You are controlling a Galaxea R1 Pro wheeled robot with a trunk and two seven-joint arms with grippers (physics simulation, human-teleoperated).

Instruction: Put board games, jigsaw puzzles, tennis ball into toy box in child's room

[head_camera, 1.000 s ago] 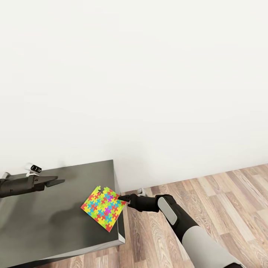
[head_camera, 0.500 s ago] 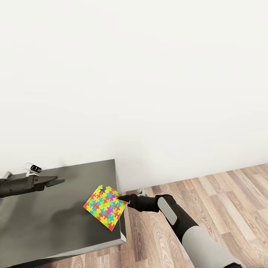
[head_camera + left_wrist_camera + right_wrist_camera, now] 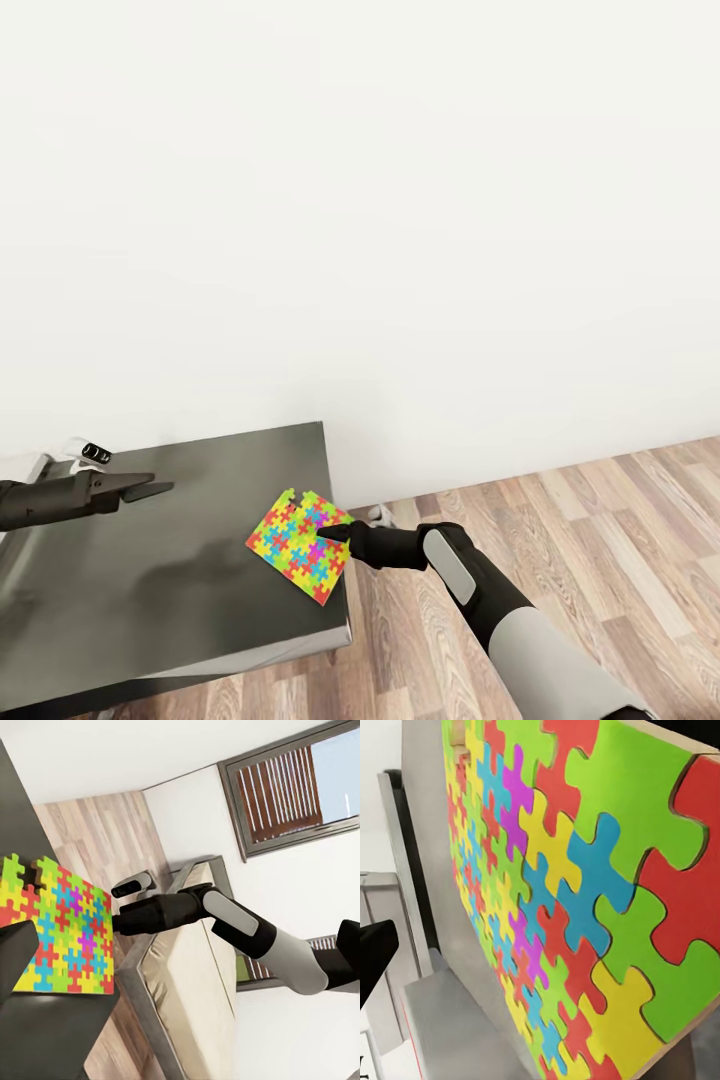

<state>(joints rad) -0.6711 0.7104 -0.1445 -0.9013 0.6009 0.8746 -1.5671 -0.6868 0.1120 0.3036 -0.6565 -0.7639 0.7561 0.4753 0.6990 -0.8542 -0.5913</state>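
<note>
Multicoloured jigsaw puzzle [image 3: 303, 543] at right gripper's [image 3: 332, 536] jaws.

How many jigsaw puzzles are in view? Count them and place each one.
1. The thin square multicoloured jigsaw puzzle lies at the right edge of the dark-grey tabletop, with the right end effector at its near corner. Another puzzle may be out of view.

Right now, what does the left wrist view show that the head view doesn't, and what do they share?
Left wrist view alone: a window with brown slats and the cream bed beyond the table's end. Head view alone: the left gripper hovering above the dark tabletop, under a bare white wall. Both share the jigsaw puzzle at the table's edge, the right gripper at its corner and the wood-plank floor.
</note>
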